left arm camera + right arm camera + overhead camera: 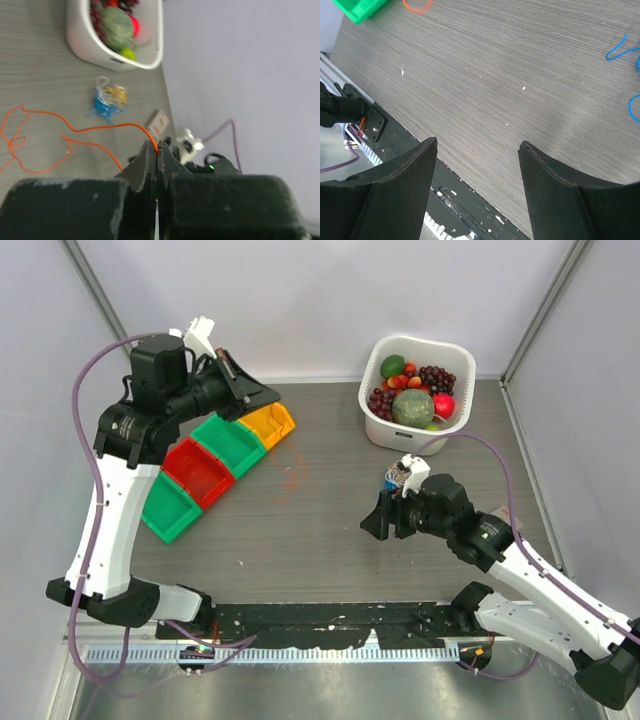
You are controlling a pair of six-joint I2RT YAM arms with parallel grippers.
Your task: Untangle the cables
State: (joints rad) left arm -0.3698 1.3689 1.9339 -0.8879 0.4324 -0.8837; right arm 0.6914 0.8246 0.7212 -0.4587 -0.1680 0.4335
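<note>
Now the left gripper (157,150) has its jaws pinched on the orange cable (107,126), which trails across the table (35,75). The other cables (107,97) sit bunched near the white basket (90,52) of fruit (116,20). Meanwhile the right gripper (477,145) holds its jaws wide apart.

- You have open tabletop (300,560) between the row of bins (215,465) and the right gripper (477,145).
- The orange cable (100,128) slants from the left gripper (156,151) down across that stretch.
- The bins fill the left side.
- The fruit basket (372,428) blocks the far right, and the cable bunch (107,97) lies near its front wall.
- Walls (300,300) close the back and both sides.
</note>
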